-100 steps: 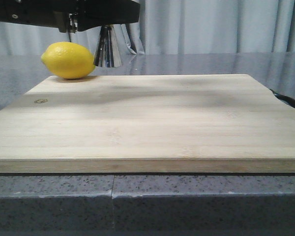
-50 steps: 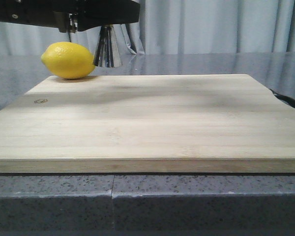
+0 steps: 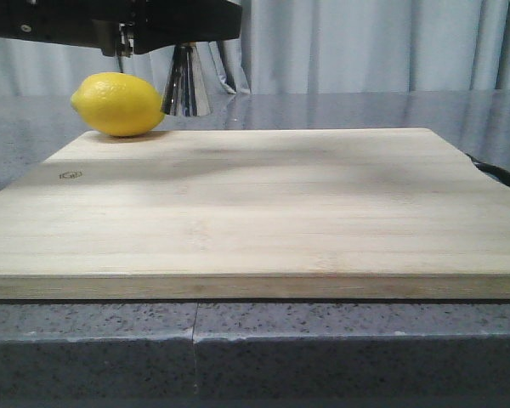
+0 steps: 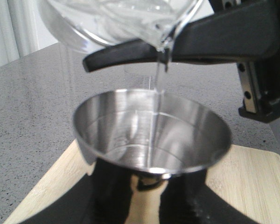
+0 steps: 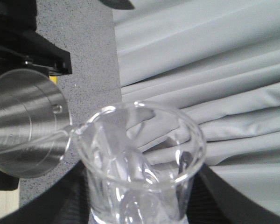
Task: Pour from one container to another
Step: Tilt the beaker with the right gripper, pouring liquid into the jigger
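My left gripper (image 4: 149,198) is shut on the steel jigger (image 4: 151,135), holding it upright below its wide upper cup. Just above it the clear glass beaker (image 4: 116,18) is tilted. A thin stream of clear liquid falls from its lip into the cup. In the right wrist view my right gripper (image 5: 140,207) is shut on the beaker (image 5: 140,158), whose lip points at the jigger (image 5: 23,121). In the front view only the jigger's lower cone (image 3: 185,83) shows, left of centre under the black arms (image 3: 178,21). The beaker is hidden there.
A yellow lemon (image 3: 119,104) lies on the far left corner of the wooden cutting board (image 3: 255,204), right beside the jigger. The board rests on a grey speckled counter (image 3: 323,348). A black cable (image 3: 497,174) runs along the board's right edge. Curtains hang behind.
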